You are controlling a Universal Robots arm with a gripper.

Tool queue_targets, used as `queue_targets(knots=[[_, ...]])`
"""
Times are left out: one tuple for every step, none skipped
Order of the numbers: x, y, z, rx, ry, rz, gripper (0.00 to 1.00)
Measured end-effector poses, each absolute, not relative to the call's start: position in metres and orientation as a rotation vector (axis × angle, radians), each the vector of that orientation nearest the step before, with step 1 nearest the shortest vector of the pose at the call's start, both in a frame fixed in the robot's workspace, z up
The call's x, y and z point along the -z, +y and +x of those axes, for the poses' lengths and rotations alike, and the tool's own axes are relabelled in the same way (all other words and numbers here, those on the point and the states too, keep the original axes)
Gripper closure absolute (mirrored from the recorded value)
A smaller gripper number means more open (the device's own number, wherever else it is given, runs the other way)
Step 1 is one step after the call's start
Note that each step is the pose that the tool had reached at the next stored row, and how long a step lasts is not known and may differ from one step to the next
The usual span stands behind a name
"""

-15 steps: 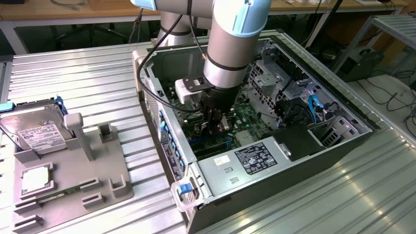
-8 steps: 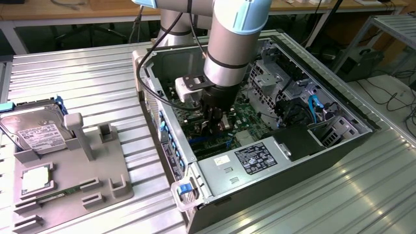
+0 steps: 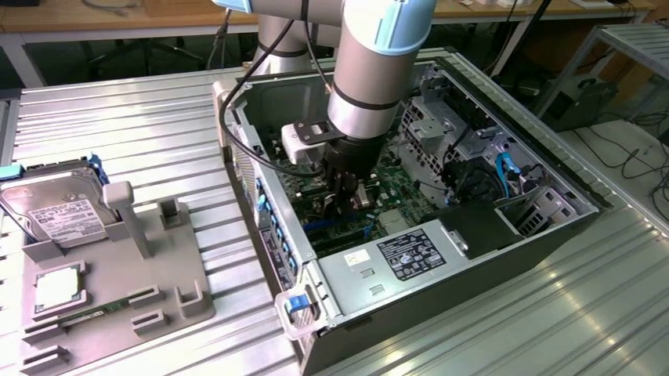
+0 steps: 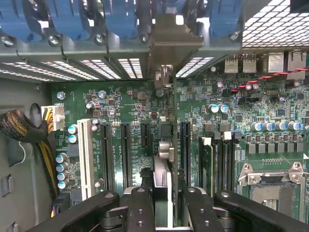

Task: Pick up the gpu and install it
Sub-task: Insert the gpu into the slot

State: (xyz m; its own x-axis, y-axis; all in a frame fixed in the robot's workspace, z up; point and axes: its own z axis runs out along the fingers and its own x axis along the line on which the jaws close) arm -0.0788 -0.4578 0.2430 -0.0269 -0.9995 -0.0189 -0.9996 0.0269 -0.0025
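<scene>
The scene is viewed by the exterior camera from above and at some distance, looking down at an angle over a ribbed metal table; an open computer case is seen at centre and a grey parts holder at the exterior view's left. The wrist camera is carried close above the motherboard, facing straight down into the case along the gripper. The case interior, with its green board and expansion slots, is shared by both views.
</scene>
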Motion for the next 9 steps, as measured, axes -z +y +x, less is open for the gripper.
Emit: queue_targets(knots=[[-0.2430,-0.4575,-0.0788,-0.018,2.240,-2.181,0.72],[-0.2430,-0.4572,-0.0787,-0.018,2.240,-2.181,0.72],[-0.2429,-0.4571,-0.0787,-0.018,2.240,-2.180,0.72],[-0.2429,-0.4571,-0.0787,-0.018,2.240,-2.180,0.72],[-0.2429,-0.4569,-0.0788,-0.019,2.240,-2.180,0.72],[-0.2429,-0.4567,-0.0789,-0.019,2.240,-2.180,0.72],[-0.2428,-0.4566,-0.0790,-0.019,2.239,-2.180,0.72],[-0.2428,-0.4564,-0.0791,-0.019,2.239,-2.180,0.72],[-0.2428,-0.4564,-0.0792,-0.019,2.239,-2.180,0.72]])
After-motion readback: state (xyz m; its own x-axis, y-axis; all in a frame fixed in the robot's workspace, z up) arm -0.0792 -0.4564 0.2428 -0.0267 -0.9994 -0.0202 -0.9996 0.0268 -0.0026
